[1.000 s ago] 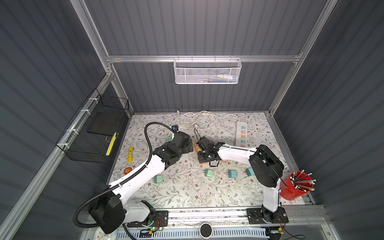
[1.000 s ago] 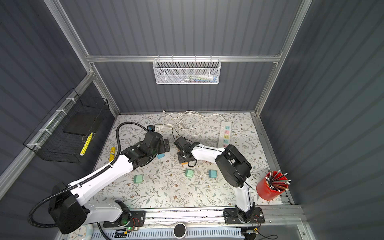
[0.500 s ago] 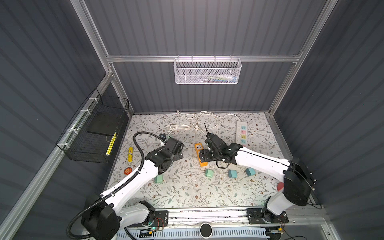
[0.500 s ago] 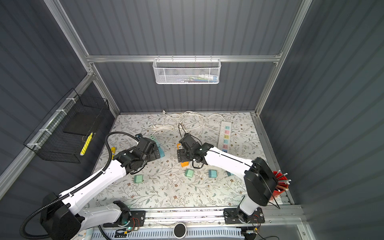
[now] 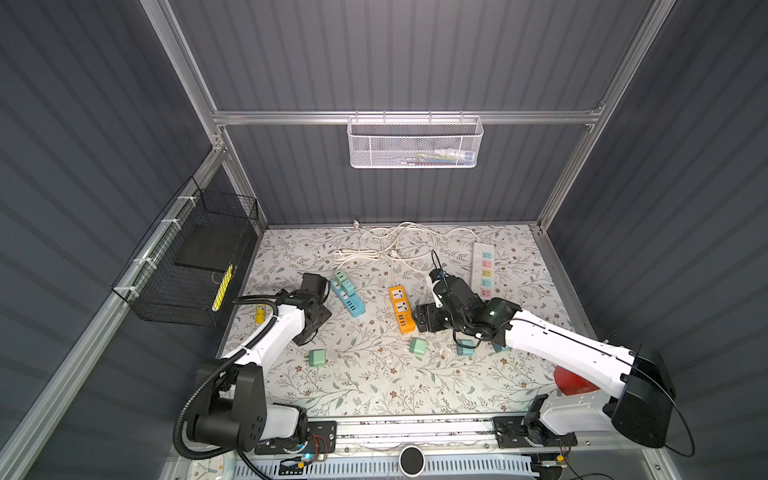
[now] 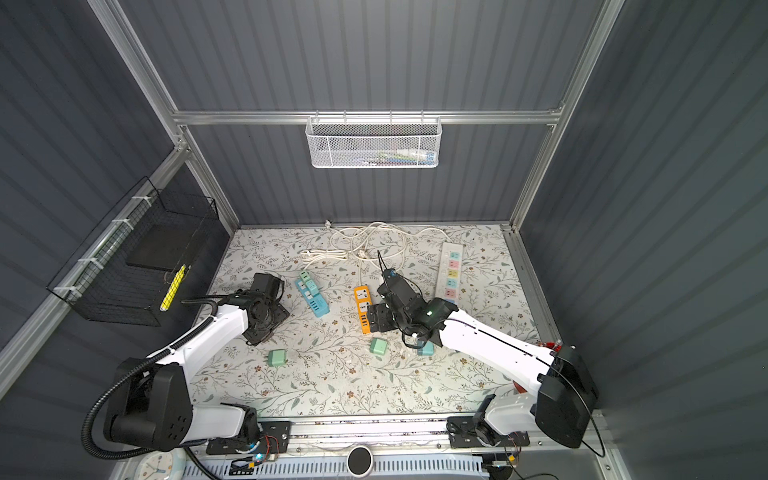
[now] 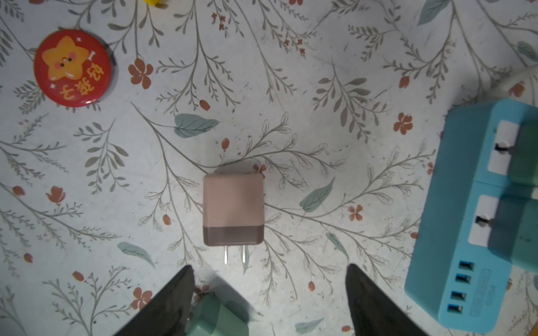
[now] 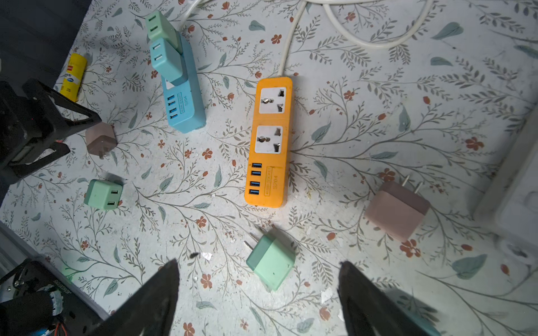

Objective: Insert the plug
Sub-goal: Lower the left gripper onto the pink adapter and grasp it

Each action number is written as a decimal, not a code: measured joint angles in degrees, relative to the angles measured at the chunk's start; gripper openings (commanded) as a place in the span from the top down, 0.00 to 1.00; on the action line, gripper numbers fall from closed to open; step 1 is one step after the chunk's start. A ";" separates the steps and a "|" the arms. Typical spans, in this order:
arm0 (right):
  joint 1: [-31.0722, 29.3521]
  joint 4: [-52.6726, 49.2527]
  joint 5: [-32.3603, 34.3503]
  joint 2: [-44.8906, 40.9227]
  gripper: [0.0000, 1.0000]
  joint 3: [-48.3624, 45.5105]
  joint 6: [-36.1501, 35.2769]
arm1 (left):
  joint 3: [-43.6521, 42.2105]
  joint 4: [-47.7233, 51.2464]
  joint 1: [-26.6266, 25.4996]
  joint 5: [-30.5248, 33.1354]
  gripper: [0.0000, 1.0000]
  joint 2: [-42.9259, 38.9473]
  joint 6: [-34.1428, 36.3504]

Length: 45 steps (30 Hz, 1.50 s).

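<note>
Jaws parted and empty, the left gripper [image 7: 269,267] hangs with its fingertips just short of the prongs of a pink plug [image 7: 233,209] lying flat toward the left edge of the floral desk [image 7: 320,58]. Only the left wrist view shows this plug whole: pale pink body, a darker band at the prong end, two flat metal blades. In both top views the left arm covers it, and the red star badge [image 7: 72,68] too.

The right gripper [image 8: 258,263], also open and empty, hovers over a mint plug [image 8: 270,261] near the desk's middle, just off the USB end of the orange power strip [image 8: 269,142], whose two sockets are vacant. The right wrist view alone shows a second pink plug [image 8: 397,209]. The blue power strip [image 8: 183,96] carries two seated plugs [image 8: 167,62].
</note>
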<state>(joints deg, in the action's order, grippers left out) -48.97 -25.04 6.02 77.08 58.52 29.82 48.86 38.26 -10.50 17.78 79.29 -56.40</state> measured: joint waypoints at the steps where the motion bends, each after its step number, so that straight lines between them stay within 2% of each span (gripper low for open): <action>1: 0.00 -0.02 0.02 0.02 0.15 -0.22 -0.39 | 0.00 -0.15 0.66 -0.39 0.21 0.59 0.02; 4: 0.15 0.04 -0.04 0.04 0.15 -0.90 -1.75 | -0.09 -0.68 2.51 -1.25 0.25 2.03 0.48; 9: 0.81 1.11 -0.26 0.00 0.15 -1.88 -3.30 | -0.07 -1.36 3.76 -1.95 0.26 3.96 3.80; 11: 1.09 1.36 -0.59 0.00 0.15 -1.90 -3.50 | -0.07 -2.01 4.37 -2.91 0.31 5.88 5.22; 17: 1.46 1.90 -1.77 1.03 0.16 -1.86 -4.48 | -0.96 -4.07 5.70 -3.93 0.34 9.31 7.34; 22: 1.46 1.95 -2.01 2.62 0.16 -1.81 -5.03 | -2.32 -5.51 6.23 -3.93 0.43 9.11 8.26; 34: 2.91 2.78 -5.27 3.93 0.18 0.59 -5.03 | -3.04 -9.22 7.98 -5.46 0.76 8.83 12.37; 38: 3.80 2.54 -5.66 3.76 0.19 0.79 -5.05 | -2.80 -9.11 7.91 -7.37 0.81 8.39 14.82; 41: 4.66 1.95 -5.88 3.56 0.19 0.79 -5.22 | -2.10 -7.34 6.21 -7.45 0.81 5.33 16.52; 43: 5.42 1.16 -5.90 2.86 0.19 0.79 -5.38 | -0.26 -5.49 2.67 -6.71 0.82 2.56 17.53; 45: 6.58 0.76 -5.97 1.68 0.19 0.76 -5.42 | 2.69 -4.26 -3.32 -6.23 0.83 0.57 18.60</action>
<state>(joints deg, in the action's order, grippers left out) -42.39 -24.27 0.05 78.76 59.29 24.40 51.55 34.00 -13.82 11.55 79.85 -37.80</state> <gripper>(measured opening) 0.811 0.439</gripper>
